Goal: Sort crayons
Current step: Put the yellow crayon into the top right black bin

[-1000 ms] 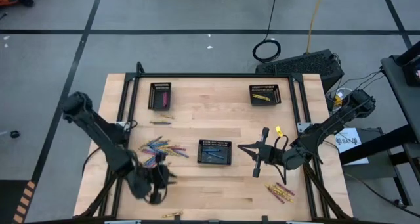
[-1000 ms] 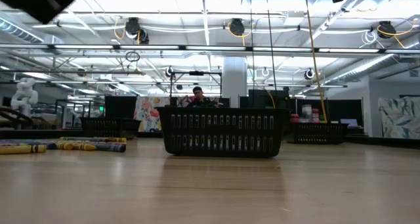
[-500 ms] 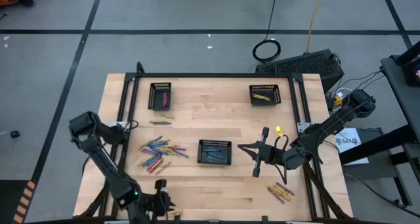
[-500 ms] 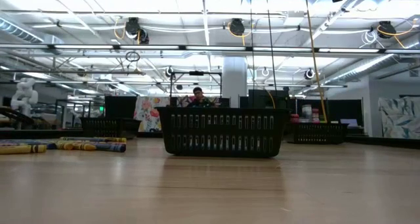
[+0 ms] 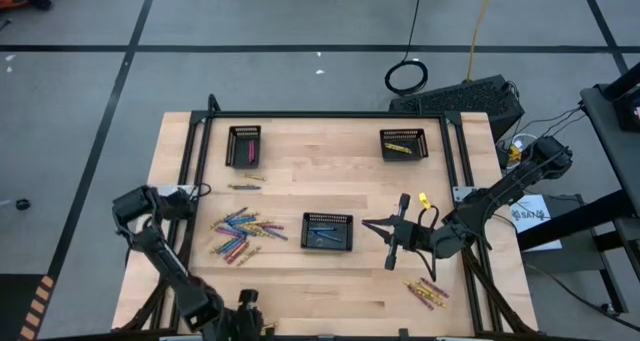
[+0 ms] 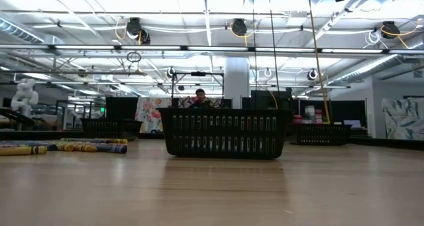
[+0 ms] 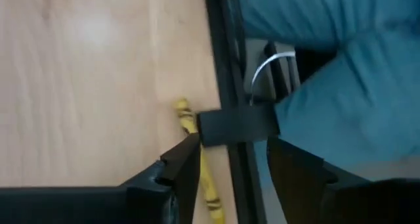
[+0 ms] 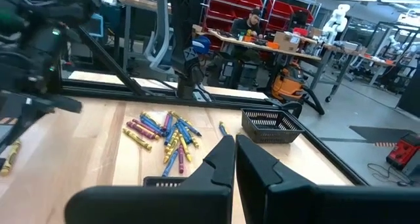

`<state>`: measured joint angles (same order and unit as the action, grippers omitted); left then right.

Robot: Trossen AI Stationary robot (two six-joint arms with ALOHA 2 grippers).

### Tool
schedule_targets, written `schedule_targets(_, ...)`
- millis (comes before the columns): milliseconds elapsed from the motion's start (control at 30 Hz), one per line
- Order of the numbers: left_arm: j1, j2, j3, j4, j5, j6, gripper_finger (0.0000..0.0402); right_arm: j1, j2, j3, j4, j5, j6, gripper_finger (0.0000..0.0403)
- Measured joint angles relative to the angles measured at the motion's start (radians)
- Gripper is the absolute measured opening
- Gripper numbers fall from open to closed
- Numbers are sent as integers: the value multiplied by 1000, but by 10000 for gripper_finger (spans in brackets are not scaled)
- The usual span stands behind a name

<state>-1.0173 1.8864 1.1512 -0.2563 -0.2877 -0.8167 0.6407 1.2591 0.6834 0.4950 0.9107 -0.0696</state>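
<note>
left gripper [image 7: 230, 159]: jaws apart at table's near edge, beside yellow crayon [image 7: 199, 161] (end cut off) | right gripper [image 5: 391, 231]: clenched, empty, beside middle tray [image 5: 327, 231]

The left gripper [image 5: 244, 319] hangs at the table's near edge [image 5: 330, 326], while the right gripper [image 5: 385, 231] waits just right of the middle tray [image 5: 327, 231]. A loose heap of crayons [image 5: 243, 233] lies left of that tray, and a smaller bunch [image 5: 425, 292] lies near the right front corner. Two more trays sit at the far side, one left [image 5: 244, 145] holding pink crayons and one right [image 5: 403, 143] holding yellow.
</note>
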Motion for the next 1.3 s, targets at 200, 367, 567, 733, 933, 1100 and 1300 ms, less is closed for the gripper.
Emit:
schedule_targets(200, -32, 81, 108, -255, -9, -69, 180, 0, 0, 0, -2, 0, -5, 0)
schedule_targets(367, -32, 111, 109, -250, -13, -95, 180, 0, 0, 0, -3, 0, -3, 0)
schedule_targets(567, -28, 124, 106, -273, -35, -96, 139, 0, 0, 0, -7, 0, 5, 0)
schedule_targets(733, -11, 125, 88, -299, -44, -121, 47, 10, 0, 0, -23, 0, 20, 0)
schedule_targets(933, 35, 110, 85, -400, -122, -103, 12, 37, 0, 0, -133, -122, 137, 0)
schedule_targets(1100, 113, 66, 73, -509, -369, -24, 4, 35, 28, 0, -212, -353, 297, 0)
schedule_targets(1300, 248, -4, 77, -474, -505, 189, 2, 35, 157, 1, -184, -514, 460, 0)
